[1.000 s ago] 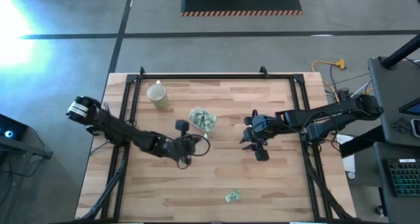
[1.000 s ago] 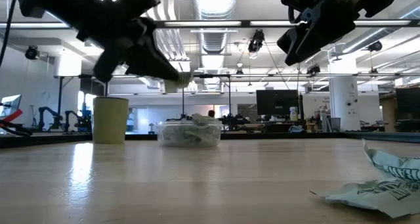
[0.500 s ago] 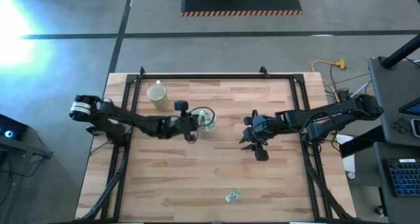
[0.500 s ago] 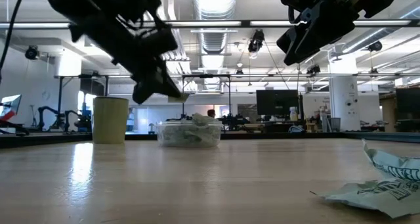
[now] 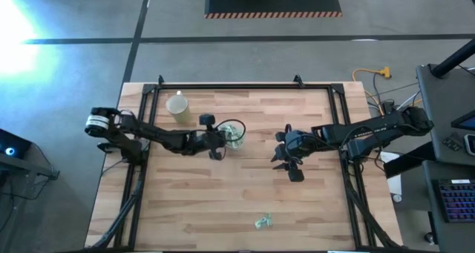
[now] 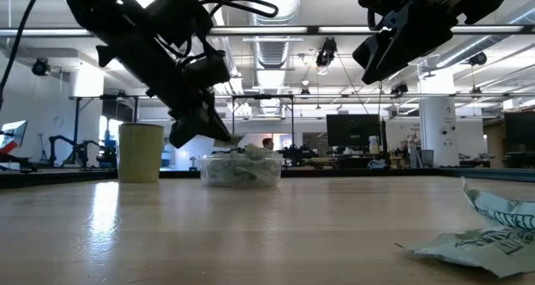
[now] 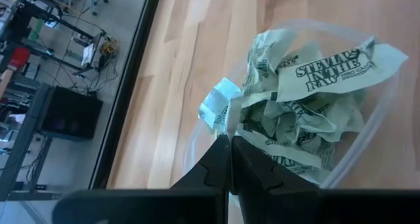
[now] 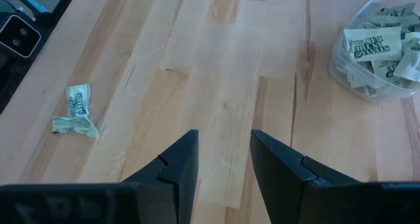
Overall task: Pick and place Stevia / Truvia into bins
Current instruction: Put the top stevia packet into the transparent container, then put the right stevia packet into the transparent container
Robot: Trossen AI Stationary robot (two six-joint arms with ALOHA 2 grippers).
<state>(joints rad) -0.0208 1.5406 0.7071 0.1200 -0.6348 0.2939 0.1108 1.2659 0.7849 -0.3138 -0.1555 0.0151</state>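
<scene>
The clear tub (image 5: 231, 134) stands left of the table's centre, holding several green-and-white Stevia sachets (image 7: 308, 112). My left gripper (image 5: 220, 146) hangs at the tub's near-left rim (image 7: 197, 142), shut on one sachet (image 7: 220, 109). In the low view the left gripper (image 6: 219, 139) is just above the tub (image 6: 242, 170). My right gripper (image 5: 286, 164) hovers open over bare wood right of the tub, with nothing between its fingers (image 8: 187, 155). One loose sachet (image 5: 262, 222) lies flat near the table's front edge. My left gripper pinches one end of a sachet (image 7: 223, 122) between its two fingertips. The rest of the sachet sticks out past the tips. The fingers slant down from the table's left side. The sachet is lifted clear of the table, over the tub's rim; whether it touches the rim I cannot tell.
A pale yellow cup (image 5: 178, 106) stands at the far left, behind the left arm. Black frame rails (image 5: 148, 119) run along the table's left, right and far edges. Bare wood lies between the tub and the loose sachet (image 8: 75, 112).
My left gripper, staying shut on the sachet, has swung toward the table's far edge and a little down, from the bare wood in front of the tub to the tub's near-left rim. The sachet went with it.
</scene>
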